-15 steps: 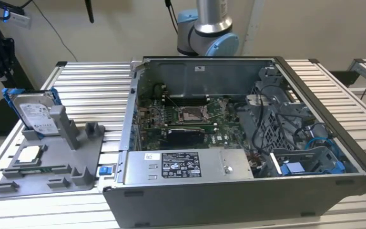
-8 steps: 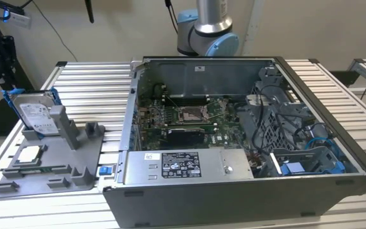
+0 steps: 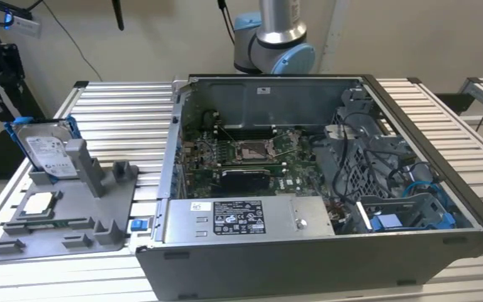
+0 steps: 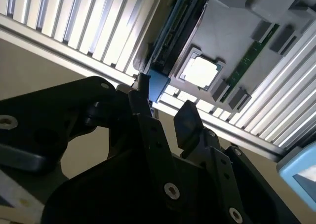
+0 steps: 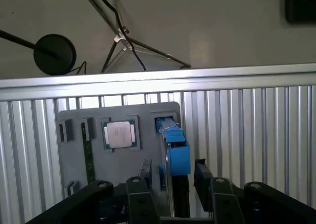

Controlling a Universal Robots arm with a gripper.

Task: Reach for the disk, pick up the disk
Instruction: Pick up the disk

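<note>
The disk (image 3: 44,148) stands on edge in the grey fixture tray (image 3: 111,201), right beside the CPU chip (image 5: 120,134) sitting there. The gripper (image 5: 174,173) is spread open and holding nothing, with its fingers (image 5: 202,170) flanking the disk's blue-framed end. Reach looks pretty much done, but no squeeze or lift yet.

Readable text: none | disk (image 3: 44,146), beside the computer case (image 3: 309,270) on the exterior view's left: white label (image 3: 51,158) bore print too small to read | power supply (image 3: 309,217) inside the case: black label (image 3: 238,218) and white sticker (image 3: 201,206) were illegible
</note>
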